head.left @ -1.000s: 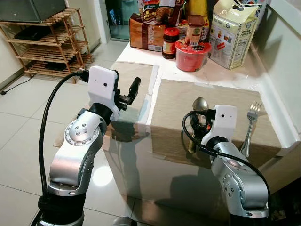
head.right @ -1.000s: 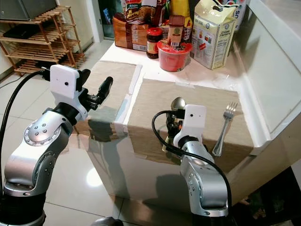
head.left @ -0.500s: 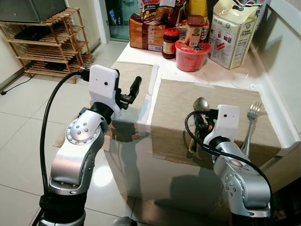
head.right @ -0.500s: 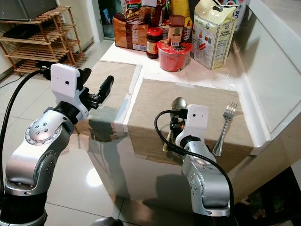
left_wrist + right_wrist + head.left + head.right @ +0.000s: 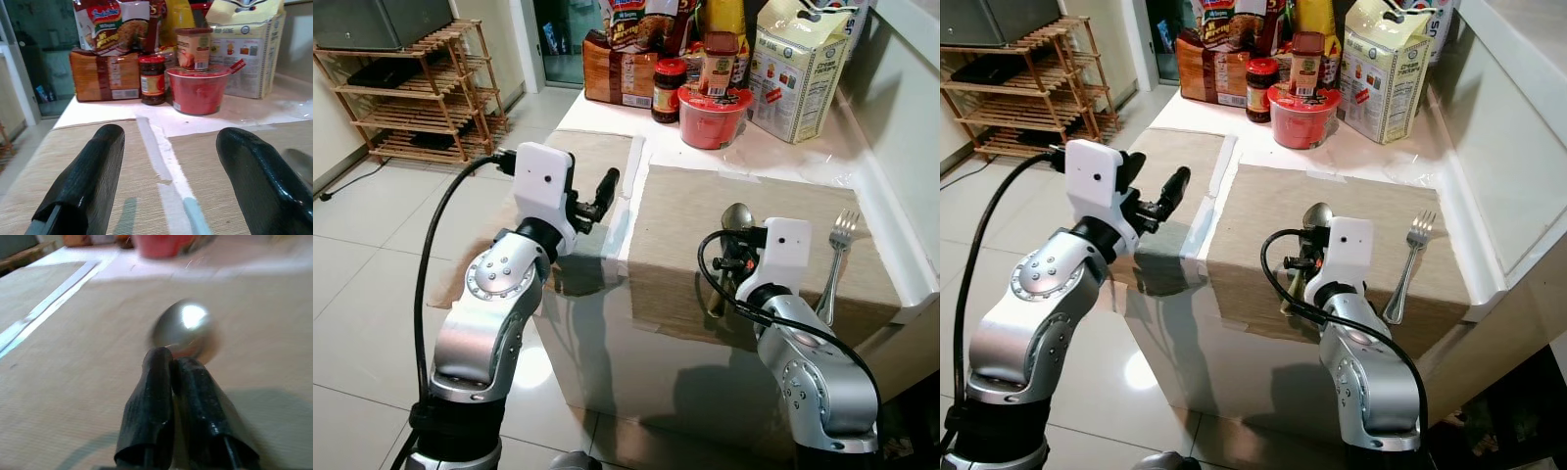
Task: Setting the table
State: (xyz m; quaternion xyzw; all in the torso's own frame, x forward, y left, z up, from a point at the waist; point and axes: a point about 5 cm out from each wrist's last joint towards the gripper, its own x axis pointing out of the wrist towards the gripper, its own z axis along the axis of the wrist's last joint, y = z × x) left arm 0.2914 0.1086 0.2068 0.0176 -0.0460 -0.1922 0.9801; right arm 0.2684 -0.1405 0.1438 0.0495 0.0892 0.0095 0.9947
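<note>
The shiny metal spoon (image 5: 1311,217) sits clamped by its handle in the right gripper (image 5: 178,363), jaws together on it, bowl ahead of them just over the right beige woven placemat (image 5: 685,211). Since a second ago this hold looks unchanged, so placing seems still pending. The left gripper (image 5: 604,186), jaws apart and empty, has swung closer to the white taped seam (image 5: 159,156) beside the left beige placemat (image 5: 58,152). To the right of the right jaws lies the steel fork (image 5: 835,257), near the table edge; bare mat lies between spoon and fork.
</note>
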